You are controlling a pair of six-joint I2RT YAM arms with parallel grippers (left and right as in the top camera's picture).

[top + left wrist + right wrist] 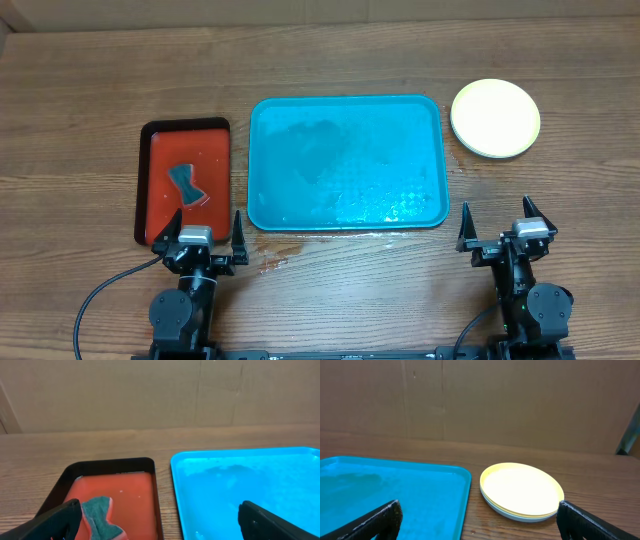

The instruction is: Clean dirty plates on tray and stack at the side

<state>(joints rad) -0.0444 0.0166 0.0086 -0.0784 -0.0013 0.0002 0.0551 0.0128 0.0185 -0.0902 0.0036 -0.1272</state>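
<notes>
Closest to me, at the near edge of the table (80, 90), my left claw (208, 228) hangs with its two fingers (55, 522) spread wide and nothing between them. My right claw (497, 222) sits well off to the other side, equally low, fingers (592, 522) also far apart and gripping nothing. Neither claw touches any object.

Just past my left claw, a wet patch (270, 258) glistens on the wood beside the near left corner of the teal tray (345, 101).

Ahead of my left claw lies the red tray (215, 160) with its dark rim, holding a grey-green sponge (187, 183) in a thin film of liquid. The sponge lies flat, toward the near half of that tray.

Beside it, close but apart, the teal tray fills the middle of the table. Its floor looks wet and streaked, and no plate rests on it.

Farther out, beyond my right claw and just off the teal tray's far right corner, the plates (495, 118) sit stacked on the bare wood. The top one is pale yellow-green and looks clean; from my right wrist I see at least two rims (520, 512) below it, but cannot count them surely.

Behind everything stands a cardboard wall (520, 400).
</notes>
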